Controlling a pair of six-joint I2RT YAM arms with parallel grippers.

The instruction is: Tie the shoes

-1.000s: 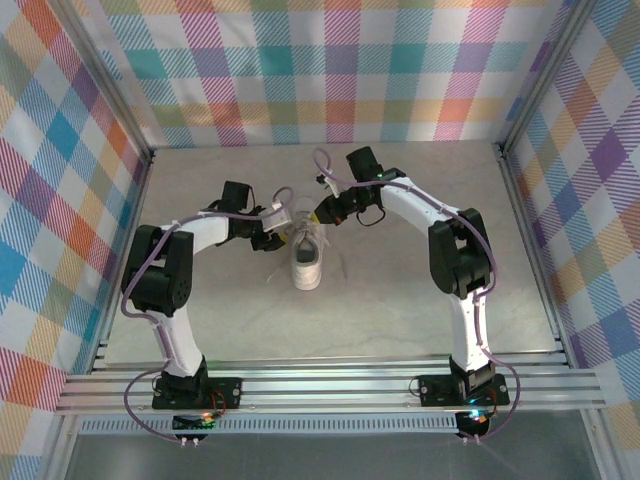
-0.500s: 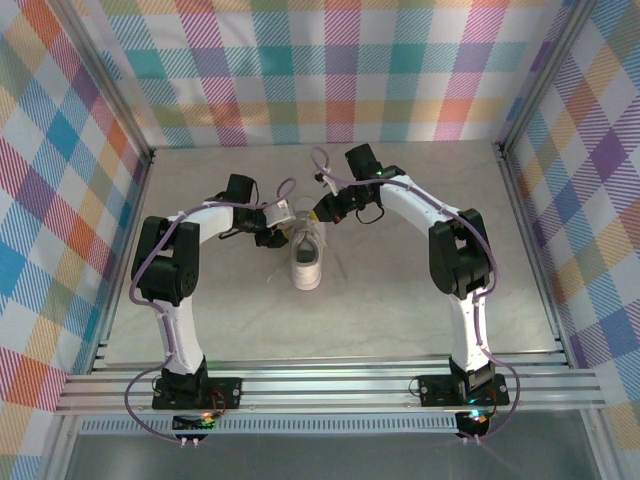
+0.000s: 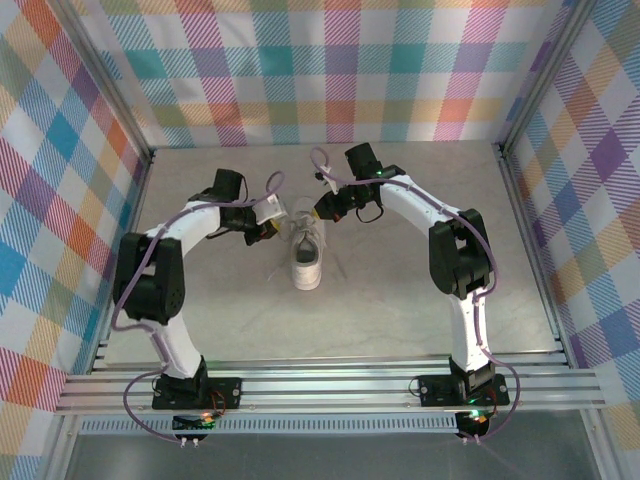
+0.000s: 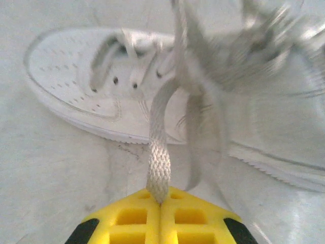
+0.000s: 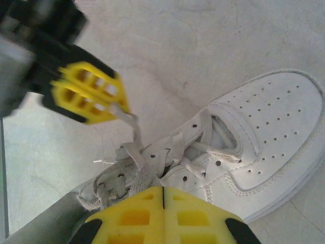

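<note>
One white low-top sneaker [image 3: 307, 262] with a white sole and a perforated toe lies about mid-tabletop, its heel toward the arms' bases and its toe pointing away. Its long thin white laces [image 3: 305, 232] are loose and bunched in a tangle over the tongue, and one thin strand trails on the surface just left of the shoe.

Two white arms with black joints reach in from either side and meet at the laces. The left hand [image 4: 160, 197], with yellow fingertips, is pressed together on one flat woven lace strand [image 4: 158, 168], which runs slack and curved from its tips up to the lace tangle. The right hand [image 5: 163, 195], also yellow-tipped, has its fingers pressed together with the lace tangle [image 5: 129, 175] right at their tips; whether a strand is caught between them cannot be told. In the right wrist view the left hand appears blurred at the upper left, pinching its strand.

Underneath is a pale grey, faintly marbled tabletop [image 3: 420, 300], with an aluminium rail frame [image 3: 330, 385] along the near edge. Walls of pastel checked cloth [image 3: 330, 70] close in the far side and both flanks.
</note>
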